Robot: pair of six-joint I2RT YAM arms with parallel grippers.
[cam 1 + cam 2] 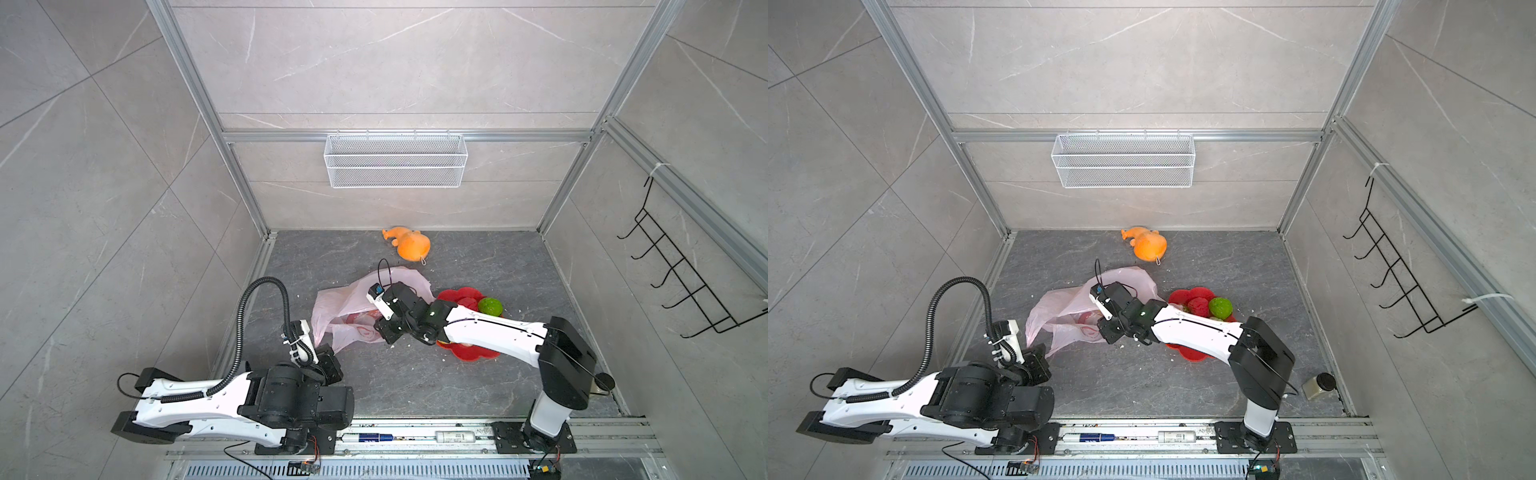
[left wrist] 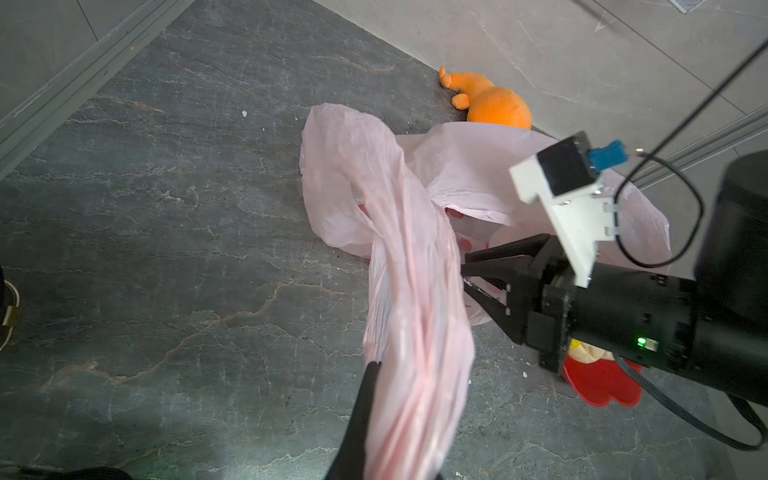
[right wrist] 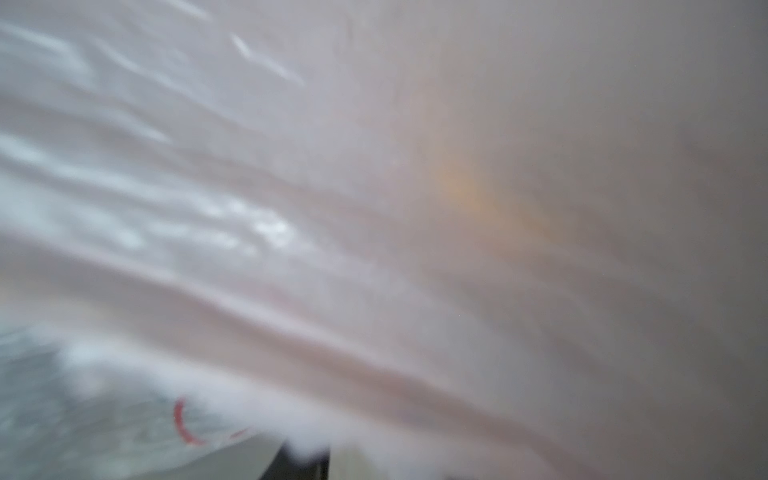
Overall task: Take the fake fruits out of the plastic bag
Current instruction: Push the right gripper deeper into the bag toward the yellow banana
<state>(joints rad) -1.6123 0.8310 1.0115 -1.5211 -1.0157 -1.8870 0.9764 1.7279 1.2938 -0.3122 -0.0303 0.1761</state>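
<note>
My left hand (image 1: 321, 348) is pressed together on one twisted handle (image 2: 411, 291) of the plastic bag (image 1: 357, 299). That loop runs taut from the bag to the hand, and the rest of the bag lies crumpled on the worktop (image 1: 415, 386) just ahead of it.

My right hand (image 2: 467, 272) points into the bag's mouth from the opposite side. Its fingers (image 2: 505, 253) narrow toward the tips, which the stretched handle hides in the left wrist view, so I cannot tell whether they pinch film, fruit or nothing. My right wrist view gives only blurred pink film close to the lens.

Behind the right hand, partly under its forearm, sits the red flower-shaped plate (image 1: 473, 353). The fake fruits (image 1: 1220, 306) I can see lie on it: a green ball (image 1: 490, 306), a red ball (image 1: 1198, 306) and a yellow-and-beige piece (image 2: 586, 351).

Red shapes show through the bag beside the right hand, but I cannot tell whether they are print or fruit. An orange plush toy (image 1: 409, 245) lies well beyond both hands.
</note>
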